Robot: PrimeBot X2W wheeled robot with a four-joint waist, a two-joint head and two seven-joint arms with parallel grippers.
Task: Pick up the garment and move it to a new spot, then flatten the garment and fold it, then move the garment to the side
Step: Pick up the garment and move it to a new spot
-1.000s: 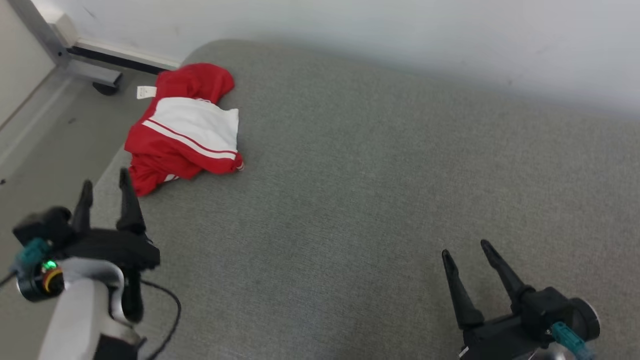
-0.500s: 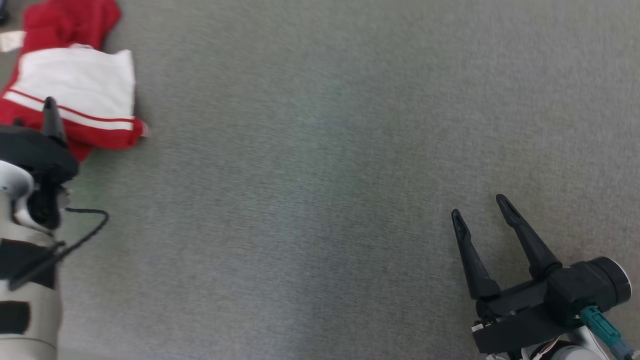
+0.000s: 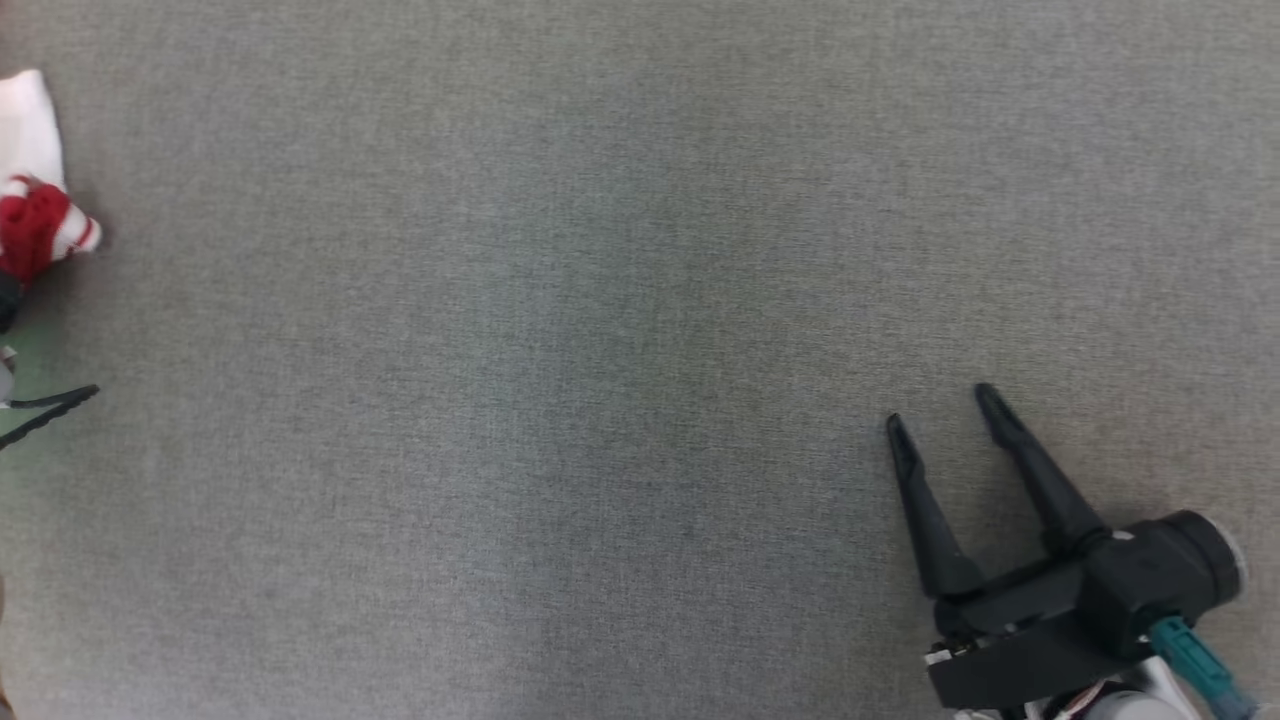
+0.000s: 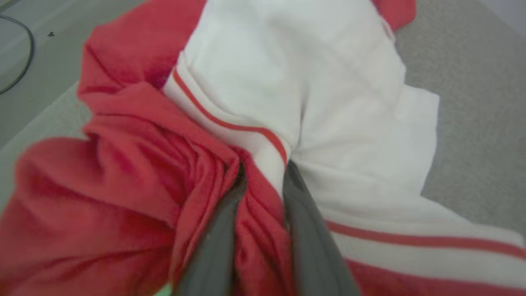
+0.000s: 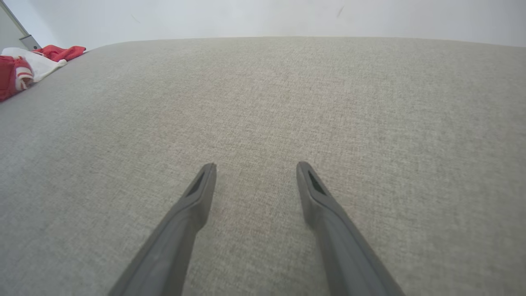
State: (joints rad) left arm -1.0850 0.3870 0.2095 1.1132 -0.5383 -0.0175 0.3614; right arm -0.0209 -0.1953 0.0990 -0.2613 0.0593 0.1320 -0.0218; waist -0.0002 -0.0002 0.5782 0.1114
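Right claw (image 3: 940, 408) sits lower right in head view. Its two long black tapered fingers are spread wide in a V w/ nothing btwn them, tips over bare bench (image 3: 600, 350). Bench cover is grey woven cloth w/ a fine even grain, flat. Garment (image 3: 35, 225) pokes in at the far left edge: a smooth white panel above a ribbed red cuff w/ white stripes, lying on the bench, well apart from the right claw. Thin black cable (image 3: 50, 405) comes in just below it.

Left wrist view: left claw (image 4: 265, 174) is closed narrow on the garment (image 4: 287, 74), a bunched ridge of red fabric pinched btwn its two matte grey fingers (image 4: 213, 246). Cloth looks like soft knit. Red part is crumpled in deep folds on the left; white part is smoother on the right, crossed by thin red stripes. Grey bench (image 4: 472, 82) shows at right, paler smooth floor (image 4: 49, 53) at upper left.

Right wrist view: right claw (image 5: 254, 166) is wide apart and empty, slim fingers w/ slotted tips low over the bench (image 5: 328, 102). Bench top looks padded, far left corner rounded. Garment (image 5: 24, 70) is a small red and white heap at that corner. Plain pale wall (image 5: 246, 16) behind.
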